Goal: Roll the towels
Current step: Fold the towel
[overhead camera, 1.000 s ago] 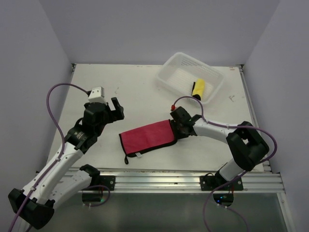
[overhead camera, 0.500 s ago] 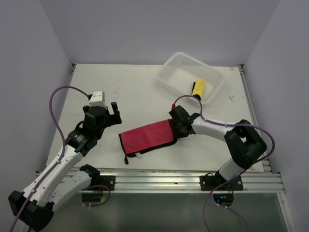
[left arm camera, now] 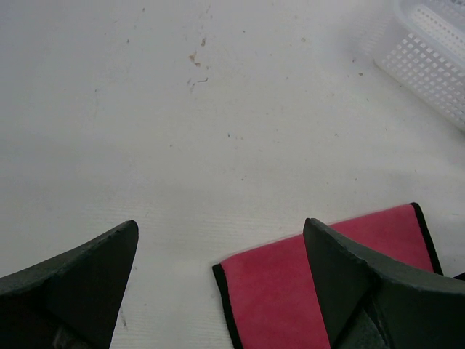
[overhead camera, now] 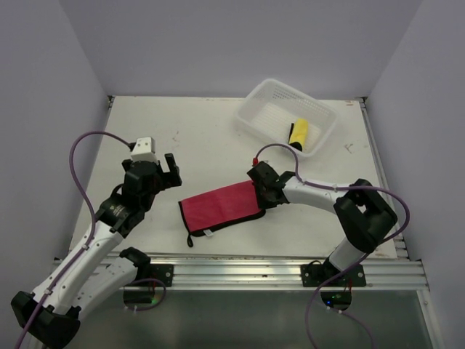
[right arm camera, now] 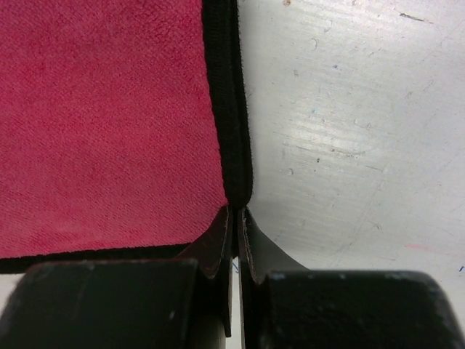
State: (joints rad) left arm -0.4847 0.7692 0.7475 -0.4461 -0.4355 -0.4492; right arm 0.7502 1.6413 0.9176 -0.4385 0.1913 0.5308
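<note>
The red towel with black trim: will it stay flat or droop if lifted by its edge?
Probably droops: the red towel with black trim is thin, flat cloth, so likely light. Its fuzzy pile should grip the right pincer.

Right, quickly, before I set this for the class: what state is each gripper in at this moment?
Left gripper: open, holding nothing.
Right gripper: closed on the red towel, at its black-hemmed edge.

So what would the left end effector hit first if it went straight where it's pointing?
Probably the bare table just beyond the red towel; the left end effector might clip its corner, depth being unclear.
</note>
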